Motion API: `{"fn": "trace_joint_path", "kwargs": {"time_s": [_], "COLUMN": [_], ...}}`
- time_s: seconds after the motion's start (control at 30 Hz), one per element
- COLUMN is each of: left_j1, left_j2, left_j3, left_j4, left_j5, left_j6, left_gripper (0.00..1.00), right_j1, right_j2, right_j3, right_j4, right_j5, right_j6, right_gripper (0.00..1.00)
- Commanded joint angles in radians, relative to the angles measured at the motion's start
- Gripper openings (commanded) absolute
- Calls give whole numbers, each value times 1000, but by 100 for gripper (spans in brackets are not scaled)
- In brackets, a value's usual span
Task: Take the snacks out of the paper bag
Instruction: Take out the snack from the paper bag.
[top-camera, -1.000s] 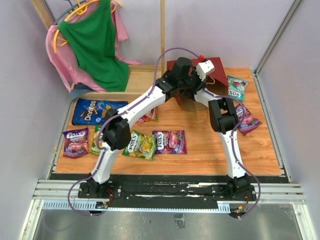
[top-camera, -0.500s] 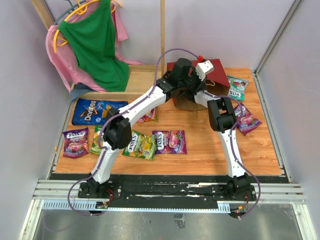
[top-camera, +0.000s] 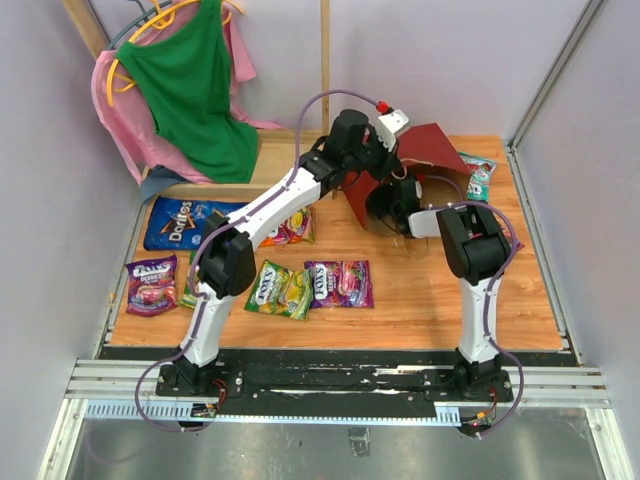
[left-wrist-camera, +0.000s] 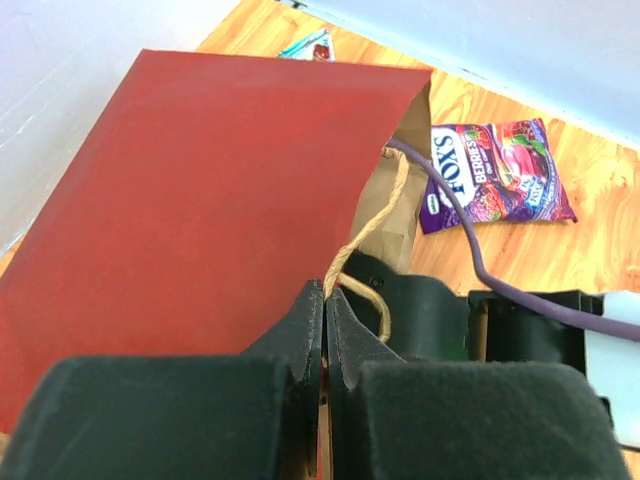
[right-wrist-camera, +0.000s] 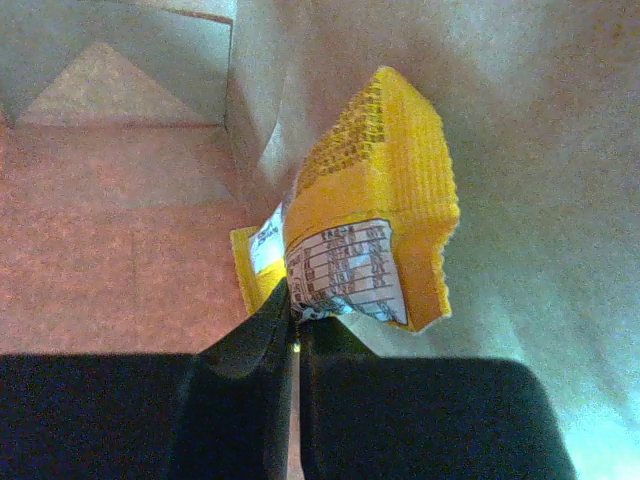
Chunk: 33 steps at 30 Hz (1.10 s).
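The dark red paper bag lies tilted at the back of the table, its brown mouth facing the near side. My left gripper is shut on the bag at its cord handle and top edge. Inside the bag, my right gripper is shut on the corner of a yellow snack packet with a white nutrition label. In the top view the right gripper reaches into the bag's mouth. Other snacks lie on the table: a blue Doritos bag, purple packs, a yellow-green pack and a teal pack.
Green and pink clothes hang on hangers at the back left beside a wooden post. Another purple Fox's pack lies beyond the bag's mouth. The wooden tabletop ends at metal rails on both sides.
The right gripper has shut on the yellow packet inside the bag. The left gripper has moved slightly left, still holding the bag. The right arm has swung sideways.
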Motion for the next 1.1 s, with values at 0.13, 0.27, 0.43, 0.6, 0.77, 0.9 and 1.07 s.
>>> {"fn": "trace_joint_path", "kwargs": {"time_s": [0.13, 0.27, 0.43, 0.6, 0.77, 0.9, 1.07], "left_j1": [2, 2, 5, 23, 35, 40, 40], "left_j2": [-107, -107, -111, -123, -149, -171, -197], "left_j3": [-80, -88, -94, -125, -170, -219, -271], "left_j4": [35, 29, 28, 59, 83, 116, 139], "left_j5": [-60, -131, -171, -146, -133, -138, -126], "left_j6": [7, 38, 57, 43, 36, 26, 8], "left_gripper": [0, 1, 0, 1, 1, 1, 0], "right_j1": [-6, -2, -2, -22, -80, -123, -135], "right_j2": [-161, -315, -553, -792, -1052, -1278, -1579], "right_j3": [-126, -241, -400, -490, -598, -713, -840], "right_j4": [11, -52, -200, -367, -573, -760, -1040], "right_j5": [-74, -59, -15, -5, -33, -14, 41], "right_j6": [-130, -207, -297, -370, -424, -446, -406], "right_gripper": [1, 1, 1, 1, 1, 1, 1]}}
